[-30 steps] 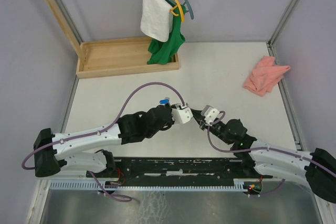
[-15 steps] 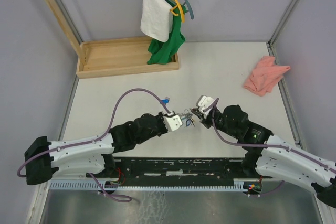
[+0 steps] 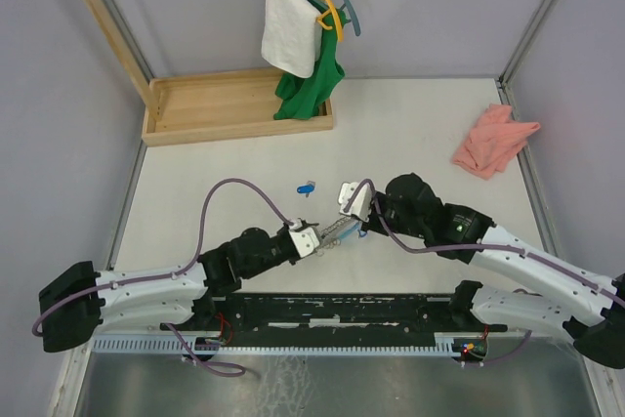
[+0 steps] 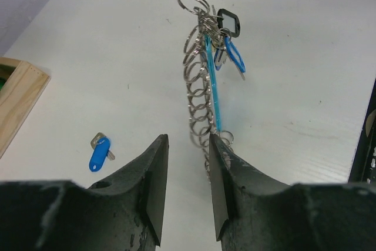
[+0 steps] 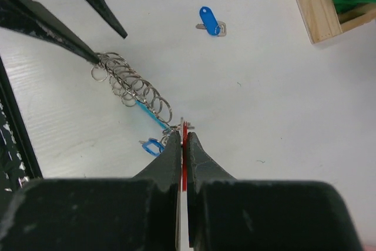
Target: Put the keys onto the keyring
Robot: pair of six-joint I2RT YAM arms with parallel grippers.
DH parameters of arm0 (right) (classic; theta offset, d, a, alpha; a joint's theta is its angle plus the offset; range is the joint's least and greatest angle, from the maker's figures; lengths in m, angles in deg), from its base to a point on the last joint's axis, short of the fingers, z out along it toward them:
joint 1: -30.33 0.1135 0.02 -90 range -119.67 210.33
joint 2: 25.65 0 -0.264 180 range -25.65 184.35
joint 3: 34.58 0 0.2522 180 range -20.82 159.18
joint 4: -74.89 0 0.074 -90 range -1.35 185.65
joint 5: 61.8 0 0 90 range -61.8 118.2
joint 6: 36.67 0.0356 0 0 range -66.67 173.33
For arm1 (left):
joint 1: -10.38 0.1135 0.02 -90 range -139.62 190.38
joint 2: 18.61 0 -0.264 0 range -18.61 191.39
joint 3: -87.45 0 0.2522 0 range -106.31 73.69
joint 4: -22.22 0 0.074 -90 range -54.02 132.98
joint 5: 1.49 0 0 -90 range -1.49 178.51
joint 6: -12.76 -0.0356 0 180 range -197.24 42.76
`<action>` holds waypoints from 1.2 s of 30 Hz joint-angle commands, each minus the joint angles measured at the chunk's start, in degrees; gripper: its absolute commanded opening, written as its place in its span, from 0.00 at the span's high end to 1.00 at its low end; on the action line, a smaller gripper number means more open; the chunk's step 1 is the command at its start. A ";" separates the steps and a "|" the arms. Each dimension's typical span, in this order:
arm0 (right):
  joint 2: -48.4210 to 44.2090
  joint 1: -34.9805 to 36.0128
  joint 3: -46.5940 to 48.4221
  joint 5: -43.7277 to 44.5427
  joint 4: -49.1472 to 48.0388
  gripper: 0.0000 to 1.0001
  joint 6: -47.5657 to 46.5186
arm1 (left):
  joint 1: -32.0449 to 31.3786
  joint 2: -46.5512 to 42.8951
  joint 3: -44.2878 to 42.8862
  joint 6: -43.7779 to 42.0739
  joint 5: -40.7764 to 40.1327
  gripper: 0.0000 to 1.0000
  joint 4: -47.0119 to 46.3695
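Pinching red key (image 5: pixel 184 163) on ring chain (image 5: pixel 132 86), R claw (image 5: pixel 183 124) is closed; L claw (image 4: pixel 188 145) open, one finger touching chain; blue key (image 4: pixel 100 153) apart on table (image 4: pixel 88 57)

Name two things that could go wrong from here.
The left pincer stands open at one end of the ring chain, so the chain, gripped only at the red key in the shut right pincer, may drop or twist. The blue key lies loose nearby; an arm could knock it away.
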 commanded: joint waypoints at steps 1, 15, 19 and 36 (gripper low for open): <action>0.59 0.00 4.97 -4.24 2.64 0.99 -8.30 | 1.72 -4.36 3.15 1.87 3.30 0.59 -10.46; 4.51 -0.03 10.26 -10.18 11.18 0.99 -29.53 | 16.70 -5.06 3.98 5.76 28.39 0.56 -19.62; 6.09 0.05 12.65 -11.03 13.60 0.99 -34.32 | 21.24 -0.98 1.75 4.58 36.91 0.56 -20.62; 6.55 0.04 14.44 -13.24 15.32 0.99 -46.12 | 28.08 14.59 -13.45 -9.11 65.63 0.54 -10.35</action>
